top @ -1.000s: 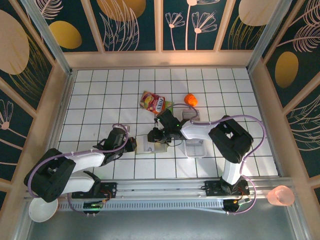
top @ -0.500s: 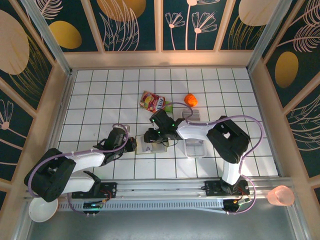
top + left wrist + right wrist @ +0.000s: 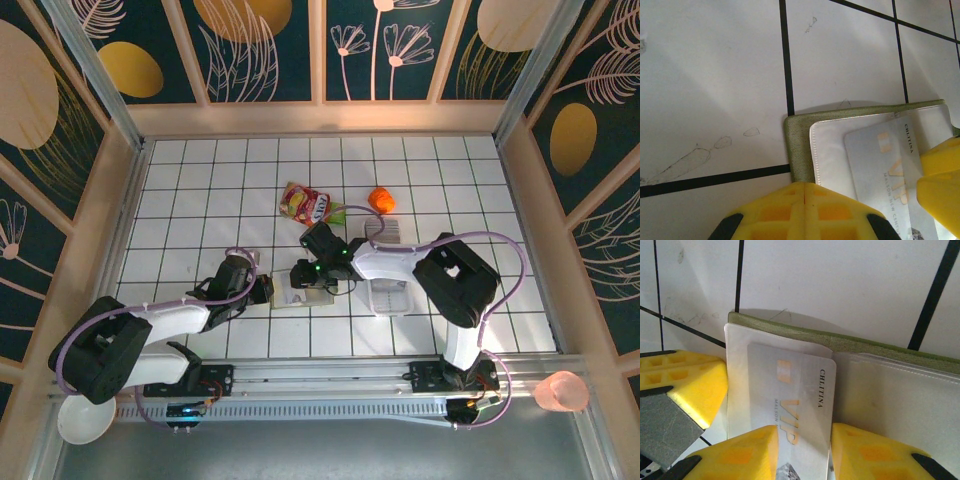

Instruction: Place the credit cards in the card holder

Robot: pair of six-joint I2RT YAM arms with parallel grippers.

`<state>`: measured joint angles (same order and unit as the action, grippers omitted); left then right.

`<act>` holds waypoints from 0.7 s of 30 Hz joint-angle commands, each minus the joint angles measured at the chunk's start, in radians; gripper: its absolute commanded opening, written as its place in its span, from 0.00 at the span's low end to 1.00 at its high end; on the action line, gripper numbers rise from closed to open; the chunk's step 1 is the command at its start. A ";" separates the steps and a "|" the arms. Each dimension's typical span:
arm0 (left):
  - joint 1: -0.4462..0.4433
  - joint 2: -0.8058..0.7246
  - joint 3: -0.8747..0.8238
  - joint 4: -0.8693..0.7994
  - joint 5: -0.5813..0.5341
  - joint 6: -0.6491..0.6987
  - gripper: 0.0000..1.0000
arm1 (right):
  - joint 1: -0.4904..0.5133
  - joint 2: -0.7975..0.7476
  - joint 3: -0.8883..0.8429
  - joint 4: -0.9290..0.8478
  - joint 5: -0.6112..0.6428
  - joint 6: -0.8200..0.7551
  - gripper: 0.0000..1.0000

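I judge I'm partway through one insertion, with nothing seated yet that I can confirm. The card holder point(image 3: 300, 297) lies open on the counter point(image 3: 200, 200) between my two arms, olive cover down and pale inside up. My right claw point(image 3: 802, 442) is part open over one credit card point(image 3: 790, 390), a silvery one marked VIP. The card's front end lies over the holder's pale inside, but I cannot tell whether it is under a pocket lip. My left claw point(image 3: 805, 200) is closed on nothing, its tips at the holder's edge, seemingly pinning it. What's left is to push this card home, then fetch the others, which I take to be the greyish block point(image 3: 382, 230) just beyond my right arm.
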<state>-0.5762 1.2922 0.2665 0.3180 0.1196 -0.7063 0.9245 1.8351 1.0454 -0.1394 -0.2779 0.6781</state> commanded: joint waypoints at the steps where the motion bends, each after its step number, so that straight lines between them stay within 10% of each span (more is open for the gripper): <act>1: -0.008 0.018 0.000 -0.007 -0.003 0.022 0.02 | 0.017 -0.008 0.027 -0.058 0.023 -0.017 0.31; 21: -0.011 0.012 0.000 -0.010 -0.005 0.022 0.01 | 0.078 0.026 0.107 -0.118 0.054 -0.034 0.30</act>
<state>-0.5785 1.2942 0.2665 0.3210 0.1188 -0.7063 0.9886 1.8359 1.1156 -0.2287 -0.2390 0.6594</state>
